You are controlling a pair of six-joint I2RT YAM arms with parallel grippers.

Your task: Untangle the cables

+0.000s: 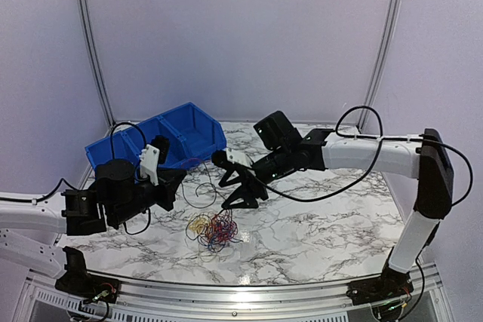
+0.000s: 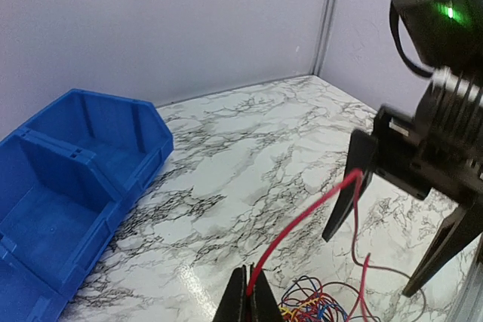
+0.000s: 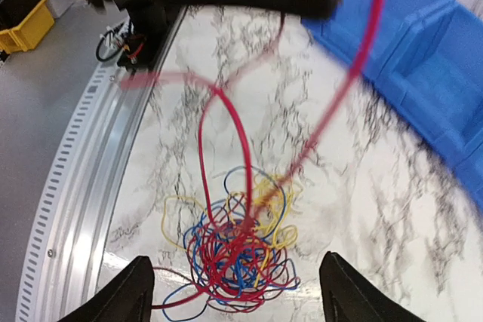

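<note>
Red first: grips a single red wire (image 2: 302, 220) in the left gripper (image 2: 247, 301), jaws pressed together on it, and holds it up off the marble table (image 2: 249, 141). Runs that strand up and rightward to one finger of the right gripper (image 2: 368, 265) (touching it or only passing behind, cannot tell), then drops it back toward the cables (image 1: 213, 230). Has the right gripper spread wide, holding nothing, poised above the tangle in its own wrist view. Finds the cables as one knotted heap of red, blue and yellow loops. Places them on the table close to its near edge, about midway left to right, between the two grippers and a little nearer than both. Shows a blue bin (image 1: 189, 132) at the far left, well apart from the heap.

Reads as the step of teasing one red strand out of the knot, early in the task, with only this strand lifted clear and the rest bound together. Calls next, probably, for lowering the open right gripper. Then either pinning the heap or closing on the same red strand close to the knot, so as to separate the wire on a leftward pull rather than drag the whole bundle along. Needs a slow pull, watching for blue and yellow loops riding up with it.
</note>
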